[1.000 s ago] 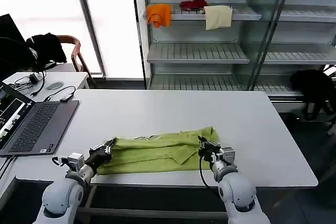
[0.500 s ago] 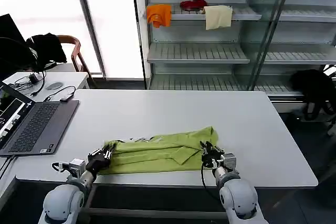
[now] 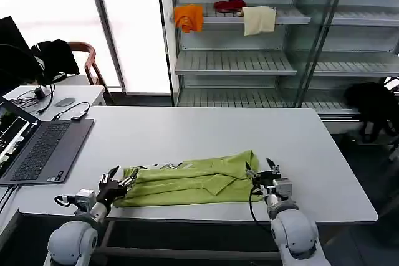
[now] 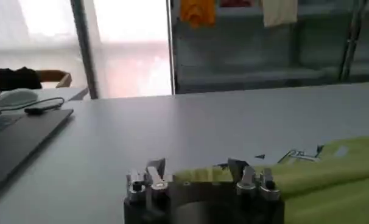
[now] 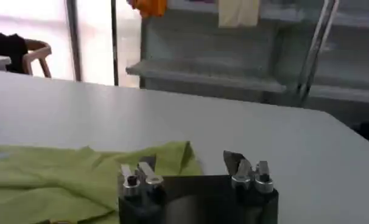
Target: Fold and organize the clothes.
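The clothes are one lime-green T-shirt (image 3: 187,182), folded into a long strip near the front edge of the white table (image 3: 187,132). My left gripper (image 3: 120,177) stands open at the strip's left end, its fingers spread around the cloth's edge without closing on it. My right gripper (image 3: 260,168) stands open at the strip's right end, with the cloth's edge and some bare table between its fingers. In the left wrist view the shirt (image 4: 330,176) lies just past the open left gripper (image 4: 196,168). In the right wrist view the shirt (image 5: 75,176) lies beside the open right gripper (image 5: 190,163).
An open laptop (image 3: 37,147) sits at the table's left edge. Behind the table a shelf unit (image 3: 249,60) holds orange (image 3: 189,17), red (image 3: 229,5) and cream (image 3: 259,20) cloths. A chair with a black garment (image 3: 56,54) stands back left.
Both grippers have opened and let go of the shirt's ends. Each has slid a little outward. The shirt stays flat.
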You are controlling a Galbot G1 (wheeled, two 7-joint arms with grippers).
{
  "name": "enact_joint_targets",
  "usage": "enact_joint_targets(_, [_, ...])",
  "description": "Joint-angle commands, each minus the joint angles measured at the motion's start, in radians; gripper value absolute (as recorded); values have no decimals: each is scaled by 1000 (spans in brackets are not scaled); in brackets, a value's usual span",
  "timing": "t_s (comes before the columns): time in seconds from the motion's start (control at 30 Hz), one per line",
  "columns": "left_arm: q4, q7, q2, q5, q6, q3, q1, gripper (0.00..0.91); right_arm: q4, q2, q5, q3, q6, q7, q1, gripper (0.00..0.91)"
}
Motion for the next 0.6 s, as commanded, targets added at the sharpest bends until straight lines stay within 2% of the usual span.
enact_joint_targets(0.03, [-58, -121, -48, -36, -47, -15, 105, 907, 66, -86, 157, 67, -1, -33, 52, 907])
enact_joint_targets(0.4, [-46, -175, -103, -8, -81, 19, 150, 907, 21, -106, 148, 51, 0, -51, 84, 907])
enact_joint_targets(0.43, [-41, -180, -106, -3, -90, 21, 149, 887, 19, -108, 148, 48, 0, -50, 87, 907])
enact_joint_targets(0.5, [-34, -182, -109, 2, -96, 24, 147, 736, 18, -112, 147, 46, 0, -50, 94, 907])
enact_joint_targets(0.57, [-26, -188, -112, 1, -107, 28, 143, 645, 19, -114, 147, 45, 0, -51, 96, 907])
enact_joint_targets(0.6, [-22, -190, -115, 1, -114, 29, 140, 534, 18, -114, 146, 44, 0, -51, 95, 907])
